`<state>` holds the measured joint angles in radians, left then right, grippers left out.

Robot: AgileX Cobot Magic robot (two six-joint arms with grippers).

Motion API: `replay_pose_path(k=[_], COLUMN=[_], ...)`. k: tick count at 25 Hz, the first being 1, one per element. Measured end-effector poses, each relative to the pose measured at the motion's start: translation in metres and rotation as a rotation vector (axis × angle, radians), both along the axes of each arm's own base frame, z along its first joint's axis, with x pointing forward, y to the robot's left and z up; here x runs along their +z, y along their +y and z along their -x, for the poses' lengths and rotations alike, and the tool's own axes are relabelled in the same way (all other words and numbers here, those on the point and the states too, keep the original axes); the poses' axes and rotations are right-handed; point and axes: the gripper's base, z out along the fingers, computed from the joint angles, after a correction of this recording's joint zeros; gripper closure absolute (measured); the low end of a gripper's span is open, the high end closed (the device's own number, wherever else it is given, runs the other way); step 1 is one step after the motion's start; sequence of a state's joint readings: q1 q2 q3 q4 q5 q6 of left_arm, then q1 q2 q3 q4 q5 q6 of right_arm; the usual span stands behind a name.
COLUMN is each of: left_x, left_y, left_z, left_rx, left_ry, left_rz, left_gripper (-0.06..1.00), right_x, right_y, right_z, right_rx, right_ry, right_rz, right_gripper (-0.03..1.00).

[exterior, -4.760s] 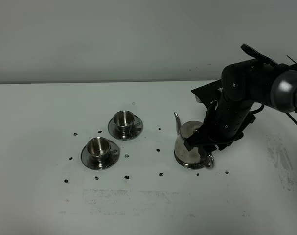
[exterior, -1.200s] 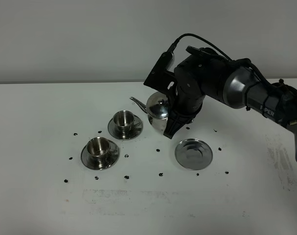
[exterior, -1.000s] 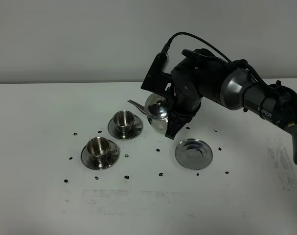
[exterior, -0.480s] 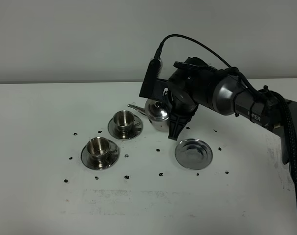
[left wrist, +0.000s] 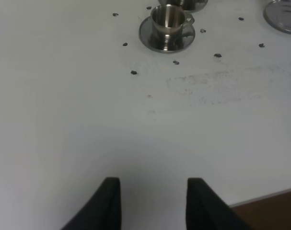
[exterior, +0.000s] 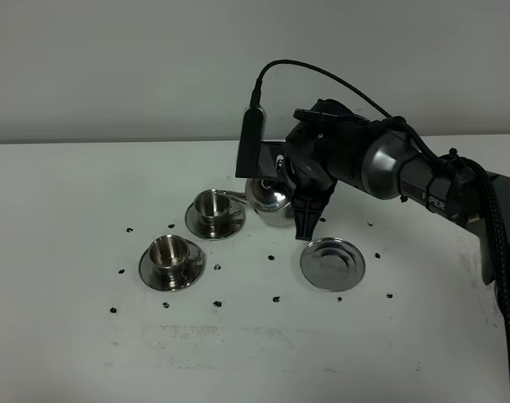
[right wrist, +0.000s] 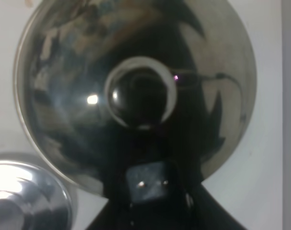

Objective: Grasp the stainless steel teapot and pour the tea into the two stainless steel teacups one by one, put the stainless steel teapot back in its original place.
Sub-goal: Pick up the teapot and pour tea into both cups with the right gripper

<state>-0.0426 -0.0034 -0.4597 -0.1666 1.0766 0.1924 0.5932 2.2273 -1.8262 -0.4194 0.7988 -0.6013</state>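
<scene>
My right gripper [exterior: 297, 191] is shut on the handle of the stainless steel teapot [exterior: 269, 200], which hangs tilted above the table. Its thin spout [exterior: 230, 193] points left, over the far teacup [exterior: 212, 204] on its saucer. The near teacup [exterior: 170, 251] stands on its own saucer at the front left. Right of the teapot lies the original place, an empty steel saucer [exterior: 332, 264]. The right wrist view is filled by the teapot [right wrist: 135, 72] and its lid knob [right wrist: 141, 96], with the gripper [right wrist: 150, 191] dark below. My left gripper [left wrist: 152, 203] is open over bare table, far from the near teacup [left wrist: 168, 19].
Small black marks [exterior: 271, 257] dot the white table around the cups. The table's front edge [left wrist: 265, 199] shows close to the left gripper. A shiny steel rim [right wrist: 25, 196] sits beside the teapot in the right wrist view; cup or saucer I cannot tell.
The right arm has turned its wrist and tipped the teapot further to the left. The spout has sunk from above the far teacup down to its rim. The cups and the empty saucer have not moved.
</scene>
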Motion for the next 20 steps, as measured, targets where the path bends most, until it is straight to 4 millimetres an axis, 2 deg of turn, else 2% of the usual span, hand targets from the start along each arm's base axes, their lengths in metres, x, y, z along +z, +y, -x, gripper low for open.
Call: replay_pose_path(k=[20], left_x=[0.0], left_y=[0.0], left_z=[0.0], left_rx=[0.0], left_ry=[0.0], left_rz=[0.0], left_gripper=[0.63], right_x=[0.0076], right_y=[0.0026], right_z=[-0.0098], right_rx=[0.102], right_ry=[-0.141], right_rz=[0.045], right_gripper=[0.76])
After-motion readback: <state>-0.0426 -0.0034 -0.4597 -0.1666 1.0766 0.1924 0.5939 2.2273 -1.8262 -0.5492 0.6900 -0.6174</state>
